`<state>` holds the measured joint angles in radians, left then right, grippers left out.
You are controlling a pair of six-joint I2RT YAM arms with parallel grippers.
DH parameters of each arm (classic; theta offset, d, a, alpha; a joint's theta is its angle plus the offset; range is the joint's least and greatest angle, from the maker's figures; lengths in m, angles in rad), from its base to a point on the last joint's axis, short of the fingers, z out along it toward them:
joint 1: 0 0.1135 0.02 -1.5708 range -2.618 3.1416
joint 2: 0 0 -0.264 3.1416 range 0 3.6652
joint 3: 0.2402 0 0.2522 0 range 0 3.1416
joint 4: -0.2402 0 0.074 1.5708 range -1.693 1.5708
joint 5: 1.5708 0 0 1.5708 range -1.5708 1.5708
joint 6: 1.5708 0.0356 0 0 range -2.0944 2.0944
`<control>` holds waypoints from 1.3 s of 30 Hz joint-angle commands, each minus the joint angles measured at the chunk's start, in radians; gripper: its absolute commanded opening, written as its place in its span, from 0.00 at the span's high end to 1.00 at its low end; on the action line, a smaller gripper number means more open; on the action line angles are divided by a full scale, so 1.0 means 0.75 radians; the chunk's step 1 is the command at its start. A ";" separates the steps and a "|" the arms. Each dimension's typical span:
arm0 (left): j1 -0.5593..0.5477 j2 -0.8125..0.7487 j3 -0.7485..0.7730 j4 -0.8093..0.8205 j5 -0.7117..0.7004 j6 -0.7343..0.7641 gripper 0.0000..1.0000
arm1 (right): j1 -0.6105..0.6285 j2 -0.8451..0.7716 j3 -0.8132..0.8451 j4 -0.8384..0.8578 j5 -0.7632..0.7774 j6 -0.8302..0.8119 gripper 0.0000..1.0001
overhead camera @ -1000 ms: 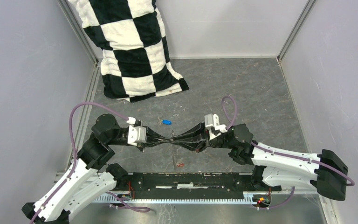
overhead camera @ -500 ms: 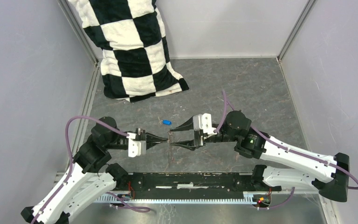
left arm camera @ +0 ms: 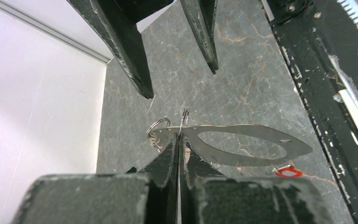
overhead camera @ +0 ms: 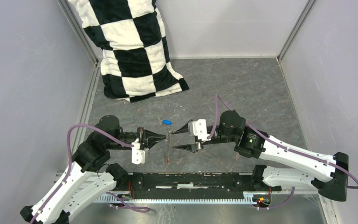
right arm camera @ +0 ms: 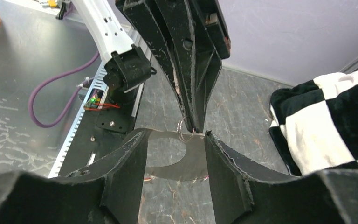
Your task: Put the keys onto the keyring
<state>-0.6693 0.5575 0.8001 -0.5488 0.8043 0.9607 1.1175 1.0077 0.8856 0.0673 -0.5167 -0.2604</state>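
As the left pincer (left arm camera: 179, 142) clamps it, the keyring (left arm camera: 299, 147) juts out.

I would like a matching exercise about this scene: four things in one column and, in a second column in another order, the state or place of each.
Column one:
1. left end effector
2. right end effector
3. blue key
4. checkered cushion

Column two:
A. lies alone on the grey table
B. open
C. leans in the far left corner
D. shut on the keyring

Right pairs: 1-D, 2-B, 3-A, 4-C
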 commanded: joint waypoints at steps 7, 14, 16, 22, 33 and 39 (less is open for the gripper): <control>0.000 -0.116 -0.029 -0.013 -0.040 0.193 0.98 | 0.000 -0.012 0.057 -0.035 0.310 0.000 0.45; 0.001 -0.074 -0.036 0.033 -0.322 -0.372 0.98 | -0.109 -0.013 -0.009 0.006 0.714 0.191 0.02; 0.000 -0.098 -0.052 0.037 -0.378 -0.446 0.98 | -0.124 -0.042 -0.078 0.063 0.820 0.246 0.02; 0.001 -0.121 -0.057 0.014 -0.567 -0.569 0.98 | -0.129 -0.113 -0.226 0.156 1.103 0.437 0.02; 0.001 -0.037 0.028 0.032 -0.883 -0.610 0.98 | -0.357 0.228 -0.319 0.340 1.034 0.463 0.07; 0.003 -0.038 0.123 -0.072 -0.970 -0.578 0.98 | -0.390 0.638 -0.155 0.436 0.768 0.475 0.16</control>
<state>-0.6689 0.5411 0.8024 -0.5880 0.1520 0.5495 0.8143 1.3373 0.6708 0.3054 0.1986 0.0719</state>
